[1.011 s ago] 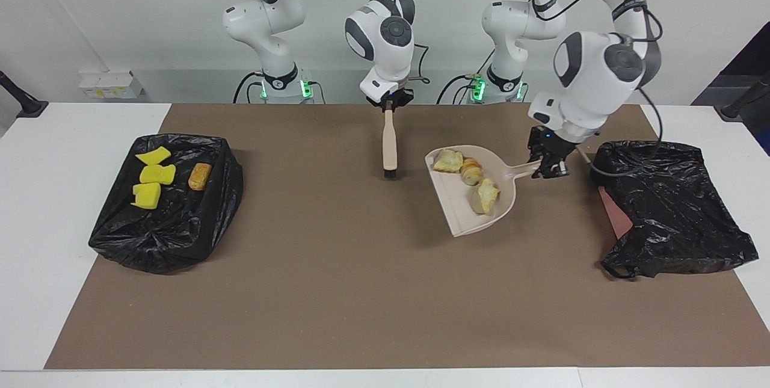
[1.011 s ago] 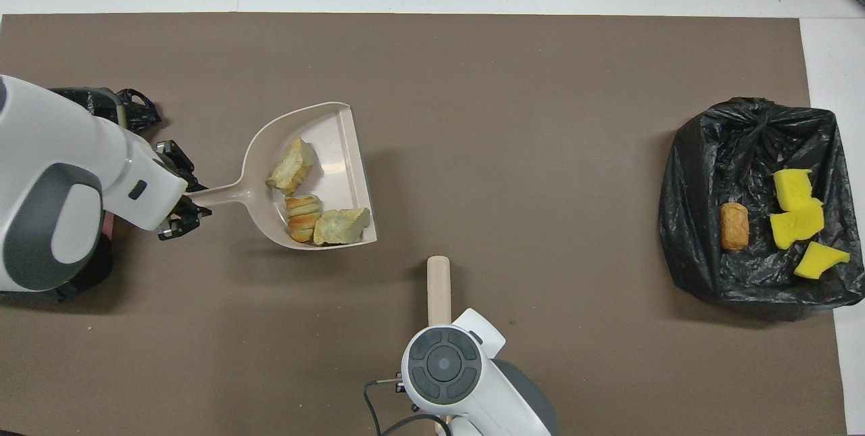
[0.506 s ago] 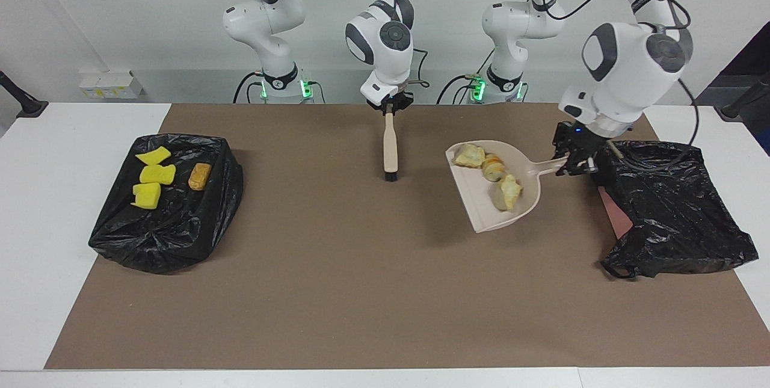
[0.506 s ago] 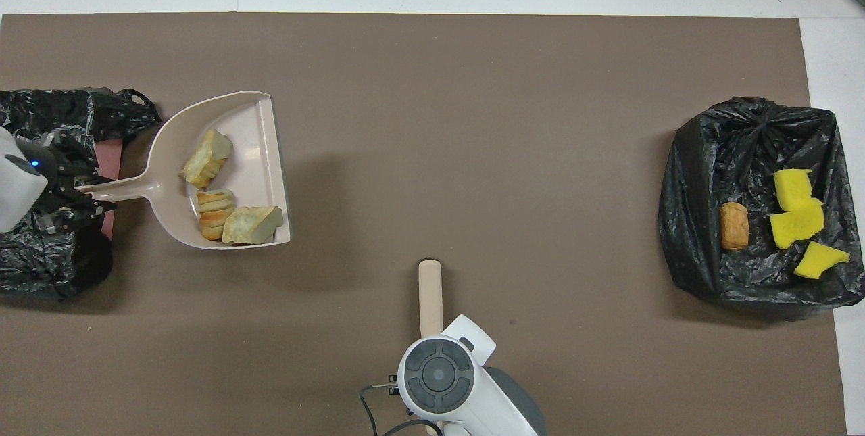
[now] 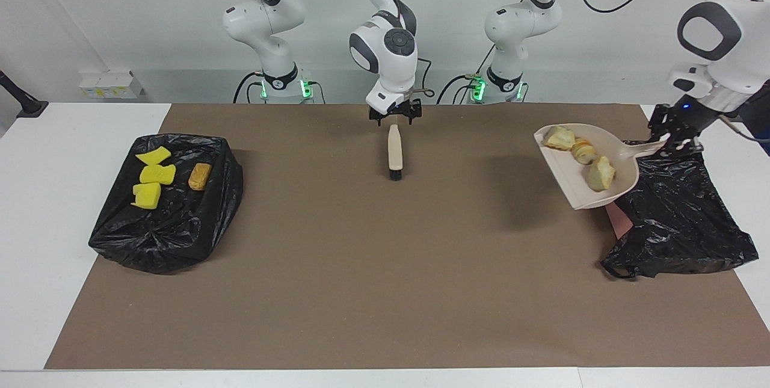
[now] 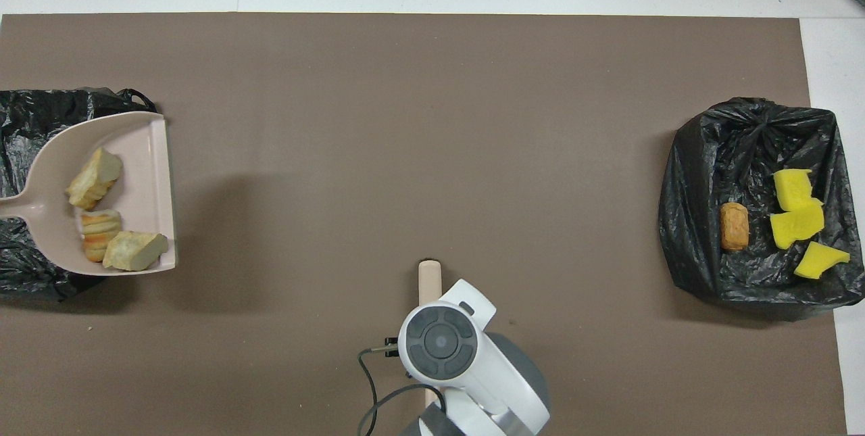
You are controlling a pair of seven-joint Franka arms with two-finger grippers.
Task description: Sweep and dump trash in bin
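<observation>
Three pale tan trash chunks (image 5: 582, 150) (image 6: 101, 226) lie in the beige dustpan (image 5: 568, 174) (image 6: 142, 172). My left gripper (image 5: 672, 146) is shut on the dustpan's handle and holds it in the air over the edge of the black bag-lined bin (image 5: 680, 213) (image 6: 27, 118) at the left arm's end. The brush (image 5: 394, 153) (image 6: 429, 280) lies on the mat near the robots. Just above its handle end hangs my right gripper (image 5: 394, 116), open and holding nothing. In the overhead view the left gripper is out of frame and the right one is hidden under its wrist.
A second black bag-lined bin (image 5: 168, 219) (image 6: 750, 274) stands at the right arm's end. It holds three yellow chunks (image 5: 153, 174) (image 6: 797, 226) and an orange-brown one (image 5: 199, 176) (image 6: 734, 225). A brown mat (image 5: 361, 267) covers the table between the bins.
My left arm has carried the loaded dustpan up and toward its end of the table, over the black bag. My right gripper has opened and let go of the brush.
</observation>
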